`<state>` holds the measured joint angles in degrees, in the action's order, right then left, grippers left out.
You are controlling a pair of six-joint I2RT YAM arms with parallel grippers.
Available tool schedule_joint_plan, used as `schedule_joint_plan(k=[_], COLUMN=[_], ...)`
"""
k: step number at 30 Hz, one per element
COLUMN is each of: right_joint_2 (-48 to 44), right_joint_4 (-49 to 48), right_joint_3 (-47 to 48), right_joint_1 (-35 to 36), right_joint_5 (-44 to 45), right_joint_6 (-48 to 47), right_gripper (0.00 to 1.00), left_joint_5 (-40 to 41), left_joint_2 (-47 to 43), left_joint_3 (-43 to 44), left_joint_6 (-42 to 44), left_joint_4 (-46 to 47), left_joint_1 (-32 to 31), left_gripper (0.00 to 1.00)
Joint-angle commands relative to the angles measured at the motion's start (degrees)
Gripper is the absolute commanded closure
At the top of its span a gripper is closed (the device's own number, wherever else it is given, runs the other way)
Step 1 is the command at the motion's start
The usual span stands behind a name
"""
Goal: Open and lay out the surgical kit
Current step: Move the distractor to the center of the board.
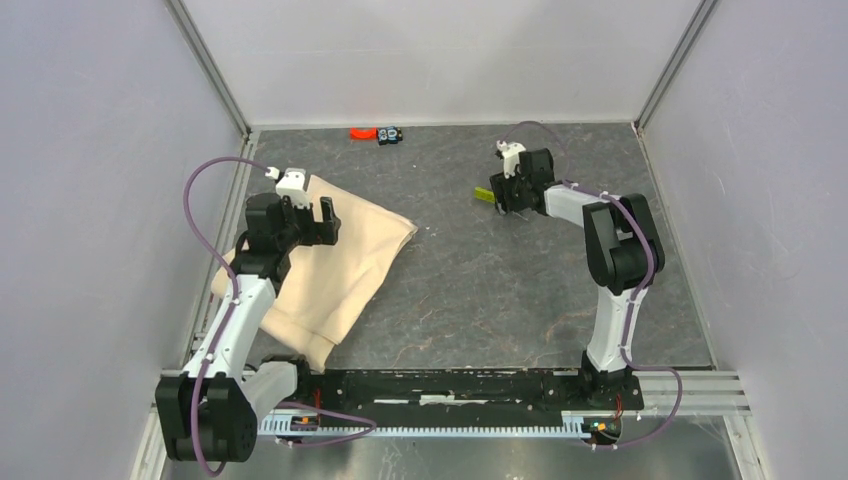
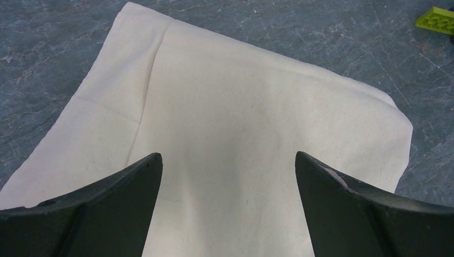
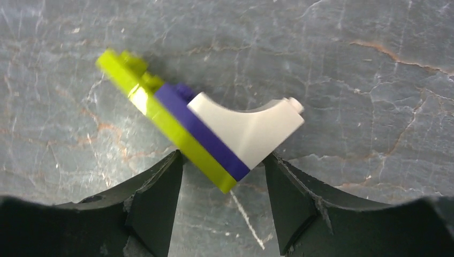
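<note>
1. Top external view: the large beige cloth wrap [image 1: 350,262] is seen folded on the grey desk [image 1: 500,290]; the left fingers [image 2: 120,198] are spread empty above it.
2. Well right of the wrap, a small yellow-green, purple and white brick [image 3: 214,134] is flanked by the right fingers [image 3: 155,198]; whether it is gripped cannot be told.
3. A free wrap corner should be pinched low and peeled outward.

No text, label, number or sign can be read on the beige cloth wrap [image 2: 241,123] or elsewhere.

There is one beige cloth wrap [image 1: 340,270], one small block piece [image 3: 198,126] of green, purple and white, one orange piece [image 1: 359,132] and one black piece [image 1: 391,134].
</note>
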<state>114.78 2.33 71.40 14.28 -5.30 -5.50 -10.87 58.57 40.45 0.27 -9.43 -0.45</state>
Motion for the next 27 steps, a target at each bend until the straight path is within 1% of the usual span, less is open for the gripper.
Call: schedule_joint_plan(k=[1, 5, 10, 13, 16, 21, 24, 27], right_joint_2=[4.2, 8.7, 14.1, 18.6, 23.4, 27.6, 29.4, 30.9], right_joint_4=[-1.3, -1.9, -1.8, 1.5, 4.0, 4.3, 3.3, 3.0], right_joint_3=[4.2, 9.7, 19.0, 27.0, 34.8, 41.8, 44.3, 47.8], right_joint_1=[-1.9, -2.9, -3.1, -3.4, -4.3, -5.5, -5.9, -6.2], right_joint_5=[-3.4, -4.5, -1.6, 1.1, 1.9, 2.7, 3.3, 3.3], right_joint_6=[7.0, 11.6, 14.2, 14.2, 14.8, 15.5, 15.5, 15.2], right_gripper=[0.36, 0.36, 0.35, 0.34, 0.34, 0.33, 0.3, 0.23], left_joint_5=[-1.3, -0.6, 0.5, 0.9, 1.3, 2.7, 3.0, 3.5], left_joint_2=[0.3, 1.0, 1.2, 1.4, 1.9, 2.8, 3.2, 3.8], left_joint_3=[2.5, 2.9, 3.3, 3.6, 4.1, 6.2, 7.2, 7.6], left_joint_6=[1.9, 2.2, 2.8, 3.1, 3.7, 5.3, 6.1, 6.2], left_joint_4=[0.5, 0.4, 0.3, 0.2, 0.1, -0.8, -1.5, -1.9], left_joint_1=[0.2, 0.2, 0.2, 0.2, 0.2, 0.1, 0.1, 0.1], left_gripper=[0.0, 0.0, 0.0, 0.0, 0.0, 0.0, 0.0, 0.0])
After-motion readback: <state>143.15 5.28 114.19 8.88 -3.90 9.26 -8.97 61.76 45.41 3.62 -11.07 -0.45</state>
